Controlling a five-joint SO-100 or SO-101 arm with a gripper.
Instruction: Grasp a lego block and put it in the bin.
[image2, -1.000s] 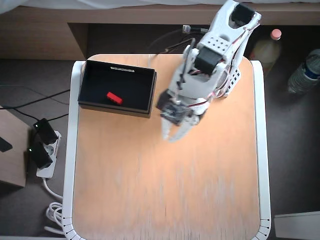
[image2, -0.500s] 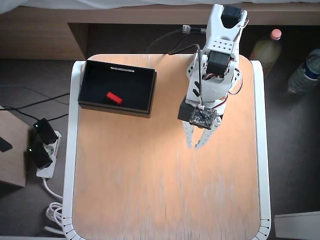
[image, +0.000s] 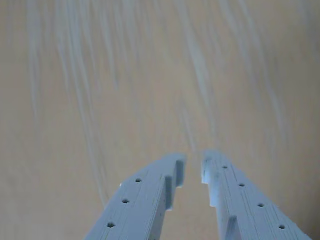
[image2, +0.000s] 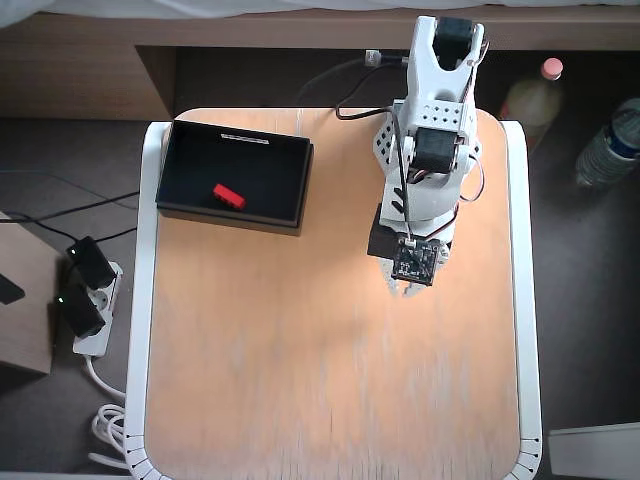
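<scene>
The red lego block (image2: 229, 196) lies inside the black bin (image2: 270, 170), left of the bin's middle, at the table's back left in the overhead view. My gripper (image2: 403, 291) hangs over bare wood right of the table's centre, well to the right of the bin and pointing toward the front edge. In the wrist view the two pale fingers (image: 145, 200) stand almost together with a thin slit between their tips, and the gripper (image: 193, 167) holds nothing. Only tabletop shows below it.
The wooden table (image2: 300, 380) has a white rim. A power strip (image2: 85, 295) with plugs and cables lies on the floor to the left. Two bottles (image2: 610, 145) (image2: 530, 95) stand off the table's right side. The arm's base (image2: 445, 60) sits at the back edge.
The arm has swung from near the bin's right side toward the right and straightened. The fingers have drawn closer together. The lego block has stayed in the bin.
</scene>
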